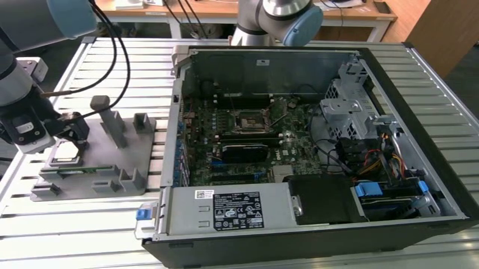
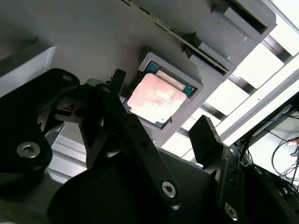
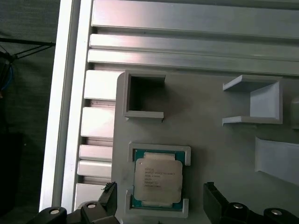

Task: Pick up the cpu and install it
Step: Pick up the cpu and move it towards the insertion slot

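The cpu (image 1: 65, 153) lies flat in a square pocket of the grey fixture plate (image 1: 112, 165), at the exterior view's left, outside the computer case. Its silver top with a thin green rim faces up in both wrist views (image 3: 156, 177) (image 2: 158, 98). My gripper (image 1: 73, 138) hangs just above it, open, with one black finger (image 3: 108, 192) on each side (image 3: 211, 193) and a gap between each finger and the chip. The gripper (image 2: 160, 99) holds nothing. The black socket frame (image 1: 250, 120) sits on the motherboard inside the open case.
The fixture plate carries upright grey posts (image 1: 112, 126) and blocks (image 1: 142, 122), and a green strip (image 1: 78, 170) lies beside the cpu pocket. The open case wall (image 1: 174, 129) stands to the plate's right. Another arm's base (image 1: 273, 19) is behind the case. Cables (image 1: 116, 50) hang overhead.
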